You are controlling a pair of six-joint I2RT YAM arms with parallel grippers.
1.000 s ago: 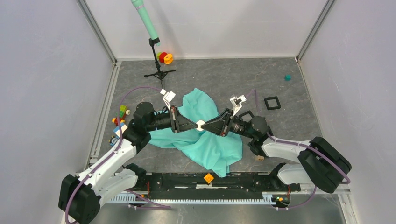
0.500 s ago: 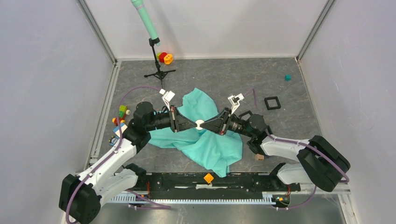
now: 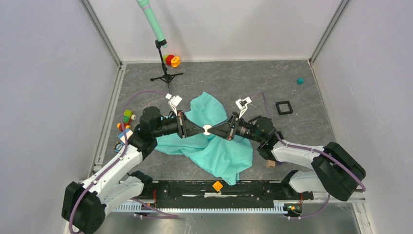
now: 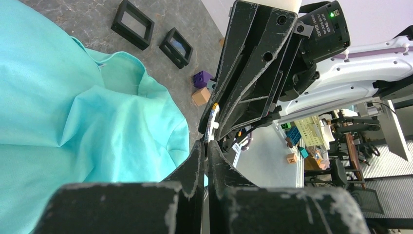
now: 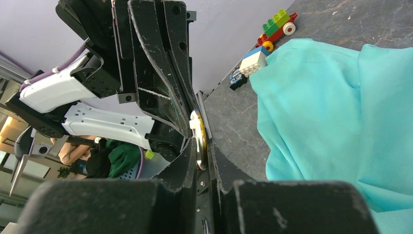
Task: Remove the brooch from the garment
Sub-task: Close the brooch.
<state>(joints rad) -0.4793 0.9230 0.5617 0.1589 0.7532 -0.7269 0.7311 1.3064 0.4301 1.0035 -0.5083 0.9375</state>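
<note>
The turquoise garment (image 3: 219, 151) lies crumpled on the grey table, under both arms. Over it my two grippers meet tip to tip. The brooch (image 3: 207, 129), a small white disc with a gold rim, sits between them. My left gripper (image 3: 202, 129) comes from the left, shut, its tips pinching one edge of the brooch (image 4: 213, 122). From the right, my right gripper (image 3: 212, 129) is shut on the other side of the brooch (image 5: 197, 134), seen edge-on between its fingers. Cloth of the garment (image 4: 73, 122) spreads below. Whether the brooch still hangs on the cloth is hidden.
A green tube on a black tripod (image 3: 163, 63) stands at the back, with red and orange rings (image 3: 172, 60) beside it. Toy bricks (image 3: 125, 122) lie left of the garment. Black square frames (image 3: 284, 107) and a wooden cube (image 3: 270, 165) lie to the right.
My right gripper's jaws have narrowed onto the brooch, and both gripper tips have drifted slightly to the left. The left gripper has stayed shut.
</note>
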